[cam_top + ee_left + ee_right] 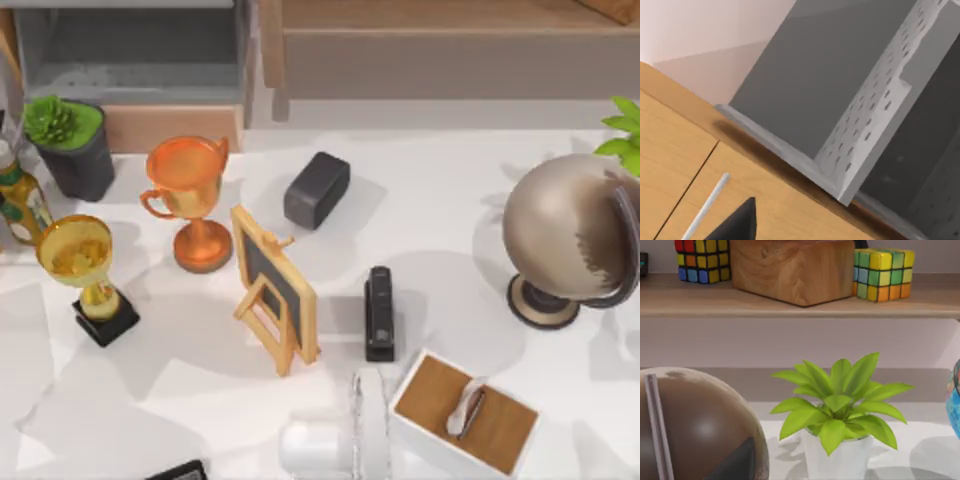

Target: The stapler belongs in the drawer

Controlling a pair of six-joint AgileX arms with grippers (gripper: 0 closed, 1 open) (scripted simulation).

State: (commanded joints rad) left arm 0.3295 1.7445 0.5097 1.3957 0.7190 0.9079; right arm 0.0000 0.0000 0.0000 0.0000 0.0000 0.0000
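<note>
The stapler (379,312) lies flat mid-table, well apart from the open drawer (130,60) at the far left corner. Grip it across its narrow sides. I cannot tell either tool's state.

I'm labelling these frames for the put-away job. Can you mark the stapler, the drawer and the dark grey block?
stapler (379,312): top view, middle of its black body.
drawer (140,62): top view, grey inner floor.
dark grey block (316,189): top view, its top face.
</note>
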